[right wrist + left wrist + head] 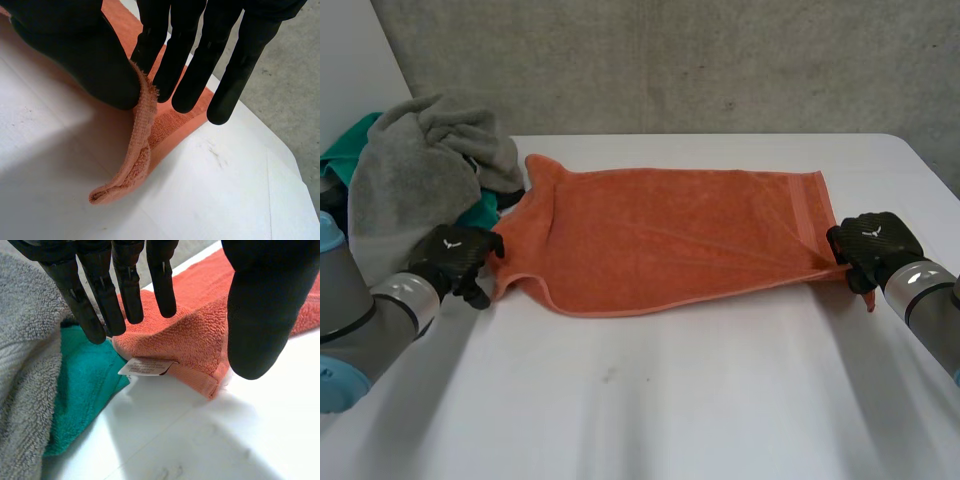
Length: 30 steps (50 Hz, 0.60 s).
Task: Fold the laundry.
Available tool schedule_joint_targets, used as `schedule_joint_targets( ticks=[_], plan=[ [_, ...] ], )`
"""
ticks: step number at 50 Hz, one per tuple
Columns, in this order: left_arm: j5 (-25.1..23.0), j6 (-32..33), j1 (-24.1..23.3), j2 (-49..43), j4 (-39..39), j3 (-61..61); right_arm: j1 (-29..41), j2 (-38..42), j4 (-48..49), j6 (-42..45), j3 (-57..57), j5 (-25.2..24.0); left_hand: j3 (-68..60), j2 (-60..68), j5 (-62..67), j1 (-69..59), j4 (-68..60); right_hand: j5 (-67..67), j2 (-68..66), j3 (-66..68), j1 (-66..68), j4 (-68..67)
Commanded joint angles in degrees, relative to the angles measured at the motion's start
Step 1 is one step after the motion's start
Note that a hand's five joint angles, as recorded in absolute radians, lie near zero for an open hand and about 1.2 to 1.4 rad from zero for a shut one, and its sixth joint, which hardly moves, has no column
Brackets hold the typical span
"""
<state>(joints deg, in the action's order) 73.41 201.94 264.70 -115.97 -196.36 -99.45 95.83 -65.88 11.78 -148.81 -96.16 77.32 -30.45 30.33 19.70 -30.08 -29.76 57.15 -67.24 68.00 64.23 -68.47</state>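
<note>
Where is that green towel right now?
In the head view the green towel lies at the left side of the table, mostly under the grey towel, beside the orange towel and the left hand.

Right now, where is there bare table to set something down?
The white table is bare in front of the orange towel and behind it at far right. The grey towel and teal cloth crowd the far left.

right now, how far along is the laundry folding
Done: orange towel spread on the table, no fold yet. In hand: right robot hand pinches its near right corner; left robot hand open at the other near corner. Left: folding it, then the grey towel and teal cloth.
</note>
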Motion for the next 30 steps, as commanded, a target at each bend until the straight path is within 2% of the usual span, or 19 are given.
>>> schedule_joint_targets(
  ticks=[1, 5, 12, 19, 21, 26, 30],
  plan=[
    [-1.0, -8.5, -0.2, -3.7, 0.2, 4.2, 0.2, 0.0, 0.1, 0.0, -0.6, 0.0, -3.3, 3.4, 4.1, -3.7, -4.0, 12.9, -12.8, 12.0, 15.8, -11.5],
    [-0.9, -11.3, -1.0, -5.8, 0.7, 7.1, 0.2, 0.0, 0.1, 0.0, -0.6, 0.0, -3.1, 3.3, 3.9, -3.5, -3.8, 12.9, -12.8, 12.0, 15.8, -11.5],
    [-0.2, -11.5, -3.9, -9.0, 2.6, 10.4, 0.1, 0.0, 0.1, 0.0, -0.4, 0.1, -3.3, 3.4, 4.1, -3.7, -4.0, 12.9, -12.8, 12.0, 15.8, -11.5],
    [4.0, -11.0, -4.5, -11.9, 2.3, 13.5, -0.2, 0.0, 0.1, 0.1, -0.4, 0.0, -6.8, 7.0, 7.6, -7.2, -7.5, 12.9, -12.8, 12.0, 15.8, -11.5],
    [6.1, -11.0, -4.8, -12.3, 2.3, 14.0, -0.2, -0.2, 0.0, 0.1, -0.4, -0.1, -11.9, 12.0, 12.6, -12.2, -12.5, 12.9, -12.8, 12.0, 15.8, -11.5],
    [7.8, -10.6, -5.5, -11.6, 1.8, 13.2, -0.3, -1.2, -0.5, 0.6, -0.3, 0.0, -21.6, 21.8, 22.4, -22.0, -22.3, 12.9, -12.8, 12.0, 15.8, -11.5],
    [8.0, -7.4, -5.8, -9.4, 1.2, 10.8, -0.5, -2.1, -0.8, 3.0, -0.6, 0.3, -49.5, 49.6, 50.2, -49.8, -50.1, 12.9, -12.8, 12.0, 15.8, -11.5]
  ],
)
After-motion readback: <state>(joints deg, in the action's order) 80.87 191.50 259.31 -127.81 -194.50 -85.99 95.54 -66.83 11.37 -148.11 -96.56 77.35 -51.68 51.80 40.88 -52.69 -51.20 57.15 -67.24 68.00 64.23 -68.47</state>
